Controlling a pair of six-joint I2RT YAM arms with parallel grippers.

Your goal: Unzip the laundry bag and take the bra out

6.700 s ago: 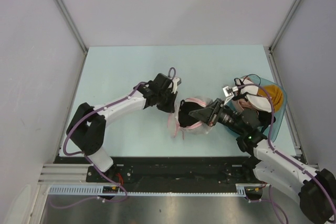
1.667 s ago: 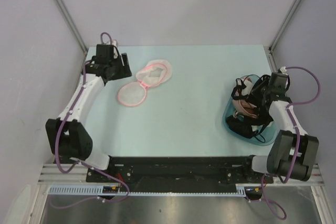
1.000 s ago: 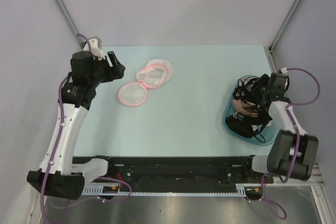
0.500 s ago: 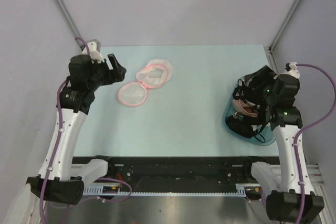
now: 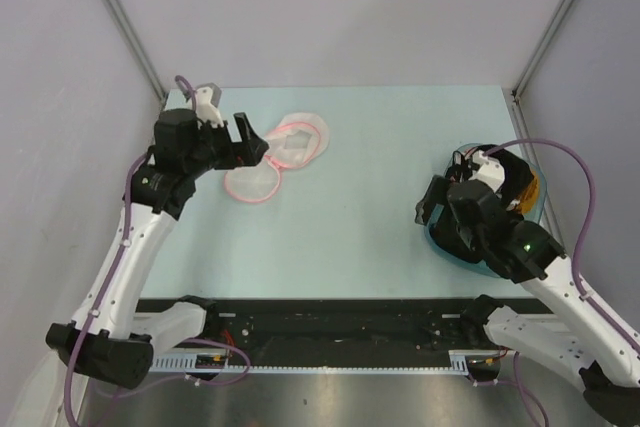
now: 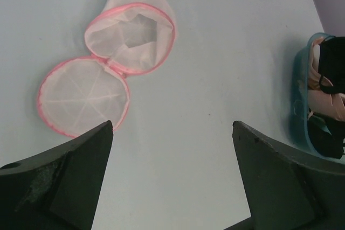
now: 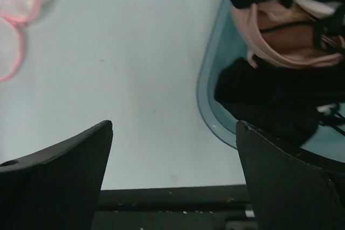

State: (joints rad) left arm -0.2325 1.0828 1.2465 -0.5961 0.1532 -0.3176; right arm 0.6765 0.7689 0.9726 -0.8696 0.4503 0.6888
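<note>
the laundry bag (image 6: 108, 68) lies unzipped at the far left of the table (image 5: 380, 147), its two pink-rimmed halves spread side by side with white mesh showing inside. the teal basin (image 7: 207, 95) sits at the right edge and holds a pink bra (image 7: 280, 36) with black straps, plus black cloth (image 7: 264, 98). only my top view shows orange cloth (image 5: 527, 185) there. my left gripper (image 6: 171, 127) hangs by the bag, fingers wide apart. my right gripper (image 7: 173, 125) is equally spread at the basin's left rim. a wide stretch of table separates bag and basin.
</note>
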